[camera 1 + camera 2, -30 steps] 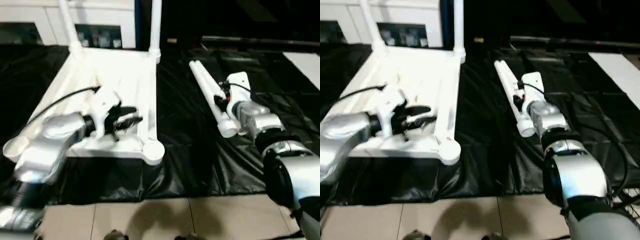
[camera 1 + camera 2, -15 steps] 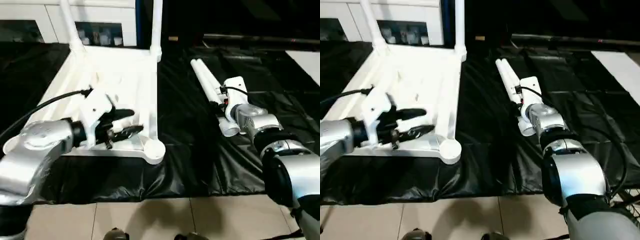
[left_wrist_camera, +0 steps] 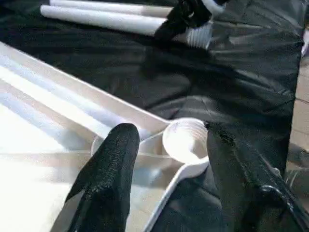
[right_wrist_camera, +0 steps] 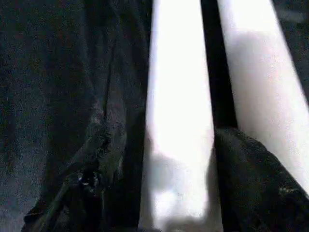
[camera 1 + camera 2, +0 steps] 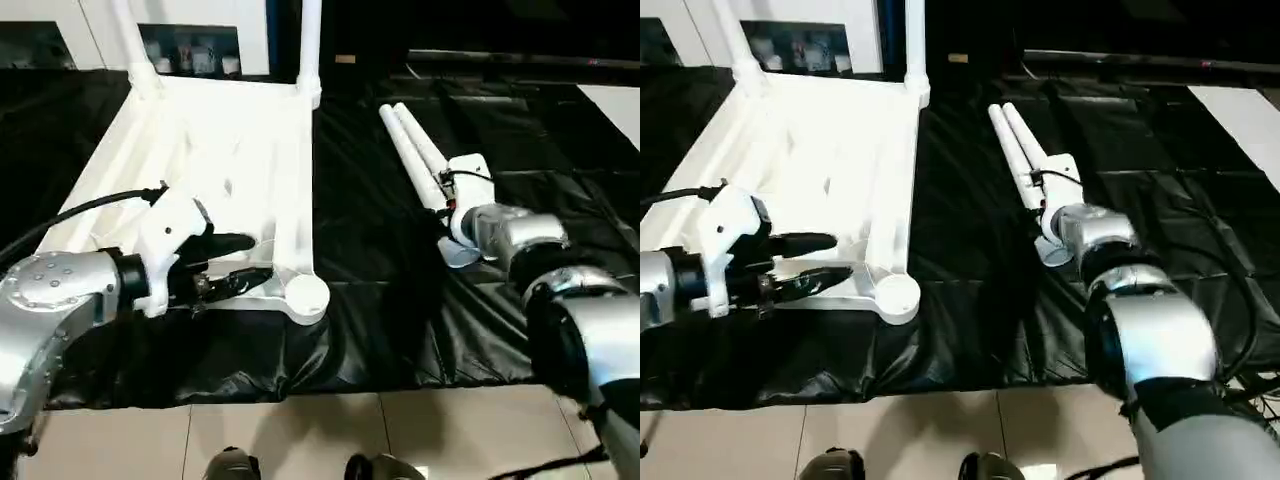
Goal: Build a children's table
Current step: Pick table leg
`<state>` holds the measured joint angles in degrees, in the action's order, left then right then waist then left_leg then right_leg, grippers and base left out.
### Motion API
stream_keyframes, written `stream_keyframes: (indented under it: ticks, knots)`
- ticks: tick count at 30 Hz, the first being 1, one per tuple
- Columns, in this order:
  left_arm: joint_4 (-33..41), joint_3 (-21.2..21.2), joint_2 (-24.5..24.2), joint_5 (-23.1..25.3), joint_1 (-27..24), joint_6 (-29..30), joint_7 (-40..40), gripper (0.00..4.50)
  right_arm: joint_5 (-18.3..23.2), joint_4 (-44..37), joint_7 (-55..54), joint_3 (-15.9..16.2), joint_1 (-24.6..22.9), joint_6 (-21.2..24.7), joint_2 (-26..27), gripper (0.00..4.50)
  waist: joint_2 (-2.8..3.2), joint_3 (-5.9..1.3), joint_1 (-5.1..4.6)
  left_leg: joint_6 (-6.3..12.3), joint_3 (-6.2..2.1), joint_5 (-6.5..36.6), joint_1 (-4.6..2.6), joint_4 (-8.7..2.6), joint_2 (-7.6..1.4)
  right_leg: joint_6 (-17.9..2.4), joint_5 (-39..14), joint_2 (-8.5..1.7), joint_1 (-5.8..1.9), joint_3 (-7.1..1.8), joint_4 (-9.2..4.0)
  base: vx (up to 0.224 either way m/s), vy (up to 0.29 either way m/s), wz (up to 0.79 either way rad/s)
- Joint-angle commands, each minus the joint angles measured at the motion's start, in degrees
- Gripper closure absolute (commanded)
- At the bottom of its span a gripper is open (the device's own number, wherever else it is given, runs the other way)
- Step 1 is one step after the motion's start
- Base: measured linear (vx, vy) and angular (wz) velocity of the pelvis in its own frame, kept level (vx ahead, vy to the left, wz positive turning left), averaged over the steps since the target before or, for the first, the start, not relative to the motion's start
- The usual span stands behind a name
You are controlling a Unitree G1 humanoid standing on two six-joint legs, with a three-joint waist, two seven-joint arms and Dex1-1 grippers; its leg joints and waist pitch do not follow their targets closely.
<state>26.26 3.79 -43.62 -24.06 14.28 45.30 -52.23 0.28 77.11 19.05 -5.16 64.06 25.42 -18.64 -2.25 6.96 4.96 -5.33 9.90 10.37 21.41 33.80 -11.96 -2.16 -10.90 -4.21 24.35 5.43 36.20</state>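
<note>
On the black sheet, the right tool [image 5: 1040, 205], fingers apart astride one loose leg [image 5: 1018, 150], should close squarely; the left tool [image 5: 235, 262] hangs parted by the empty corner socket [image 5: 304, 294].

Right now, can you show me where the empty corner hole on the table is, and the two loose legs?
Corner hole [image 3: 185, 140], left wrist view, on its round threaded rim.
Loose legs [image 5: 410, 150], left eye view, on the middle of one tube lying on the black sheet.
</note>
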Motion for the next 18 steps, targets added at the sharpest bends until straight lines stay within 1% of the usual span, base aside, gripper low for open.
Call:
stream_keyframes:
  ticks: [1,2,3,6,7,8,9,10,11,12,14,15,16,17,18]
  knots:
    - [2.0,0.6,-1.3,-1.7,0.1,1.9,-1.8,1.91,0.1,1.7,1.2,-0.7,0.3,4.0,-0.8,1.60,0.55,-3.38,-0.15,0.62,0.18,8.0,-0.21,-3.68,-0.95,-12.8,-7.8,-3.27,-3.56,-3.57,-3.44,0.000,0.000,0.00]
    - [2.0,0.6,-1.5,-1.9,0.1,2.1,-2.0,1.91,0.1,1.7,1.4,-0.7,0.3,4.3,-1.0,1.60,0.65,-3.41,-0.06,0.55,0.18,7.7,-0.22,-3.65,-0.92,-12.8,-7.7,-3.33,-3.56,-3.57,-3.42,0.000,0.000,0.00]
    - [2.2,0.5,-2.4,-2.4,0.0,2.4,-2.8,1.91,0.2,1.8,2.1,-1.0,0.4,5.3,-1.3,1.65,0.59,-3.46,-0.03,0.48,0.20,7.7,-0.24,-3.68,-1.01,-13.0,-8.0,-3.38,-3.49,-3.57,-3.48,0.000,0.000,0.00]
    - [2.1,0.3,-3.7,-2.9,-0.2,2.7,-3.9,1.91,-0.3,1.8,3.3,-0.8,0.6,6.2,-1.9,2.03,0.53,-3.44,-0.01,0.09,0.18,8.1,-0.16,-3.70,-1.07,-12.9,-9.0,-3.49,-3.48,-3.58,-3.59,0.000,0.000,0.00]
    - [2.0,0.2,-4.1,-2.9,-0.2,2.7,-4.2,1.91,-0.7,1.9,3.6,-0.5,0.6,6.4,-2.1,2.07,0.05,-3.82,0.03,0.14,0.23,7.6,-0.22,-3.61,-1.07,-12.7,-9.0,-3.56,-3.70,-3.59,-3.51,0.000,0.000,0.00]
    - [1.9,0.1,-4.4,-2.9,-0.1,2.8,-4.3,1.91,-1.0,1.9,3.6,-0.2,0.6,6.4,-2.3,2.24,0.19,-3.79,0.07,0.12,0.20,7.1,-0.15,-3.61,-1.04,-12.7,-8.8,-3.55,-3.69,-3.57,-3.41,0.000,0.000,0.00]
    - [1.7,0.1,-4.7,-3.1,-0.1,2.8,-4.4,1.91,-1.1,1.8,3.1,-0.4,0.6,6.4,-2.4,2.24,0.02,-3.99,0.09,0.18,0.23,6.3,-0.15,-3.55,-1.06,-12.6,-8.3,-3.57,-3.75,-3.59,-3.34,0.000,0.000,0.00]
    - [1.7,0.1,-4.7,-3.4,0.1,2.9,-4.0,1.91,-1.0,1.7,2.6,-0.6,0.5,6.5,-2.5,2.44,-0.43,-4.35,-0.01,0.17,0.32,5.8,-0.14,-3.46,-1.07,-12.6,-7.8,-3.53,-3.90,-3.57,-3.28,0.000,0.000,0.00]
    - [1.5,0.0,-4.5,-3.5,0.2,3.0,-3.8,1.91,-1.1,1.7,2.4,-0.7,0.4,6.5,-2.6,2.47,-0.27,-4.46,0.09,0.06,0.30,4.9,-0.12,-3.41,-1.06,-12.8,-7.0,-3.61,-3.91,-3.57,-3.10,0.000,0.000,0.00]
    - [1.3,-0.1,-4.3,-3.4,0.5,3.0,-3.4,1.91,-0.9,1.6,2.1,-1.0,0.4,6.4,-2.7,2.47,-0.45,-4.68,0.07,0.09,0.34,4.5,-0.11,-3.35,-1.06,-12.8,-6.5,-3.59,-4.00,-3.57,-3.03,0.000,0.000,0.00]
    - [0.6,-0.5,-3.5,-2.7,1.0,2.5,-2.3,1.91,0.1,1.4,1.0,-2.3,0.5,5.9,-2.6,2.57,-0.59,-5.16,0.19,0.01,0.42,3.2,-0.22,-3.18,-1.06,-13.1,-4.5,-3.61,-4.06,-3.57,-2.70,0.000,0.000,0.00]
    - [0.5,-0.4,-3.2,-2.4,1.2,2.2,-1.8,1.91,0.4,1.3,0.7,-2.7,0.6,5.6,-2.5,2.60,-0.53,-5.16,0.18,0.05,0.43,2.9,-0.14,-3.15,-1.02,-13.2,-3.9,-3.57,-4.06,-3.56,-2.66,0.000,0.000,0.00]
    - [-0.4,-0.7,-2.2,-1.5,1.8,1.7,-0.4,1.91,1.0,1.2,0.1,-3.5,0.7,4.9,-2.4,2.60,-1.02,-5.76,0.17,0.05,0.47,2.2,-0.17,-3.03,-1.09,-13.3,-2.8,-3.65,-4.35,-3.55,-2.46,0.000,0.000,0.00]
    - [-1.2,-0.7,-1.3,-0.7,2.3,1.2,0.9,1.91,1.3,1.1,-0.2,-4.0,0.8,4.2,-2.4,2.62,-0.82,-5.89,0.31,0.01,0.47,2.0,-0.23,-2.94,-1.01,-13.2,-2.4,-3.66,-4.27,-3.54,-2.43,0.000,0.000,0.00]
    - [-1.3,-0.7,-1.2,-0.6,2.4,1.1,1.2,1.91,1.4,1.1,-0.3,-4.1,0.8,4.0,-2.3,2.62,-0.85,-5.90,0.26,0.03,0.49,1.9,-0.17,-2.90,-0.97,-13.2,-2.0,-3.64,-4.28,-3.60,-2.38,0.000,0.000,0.00]
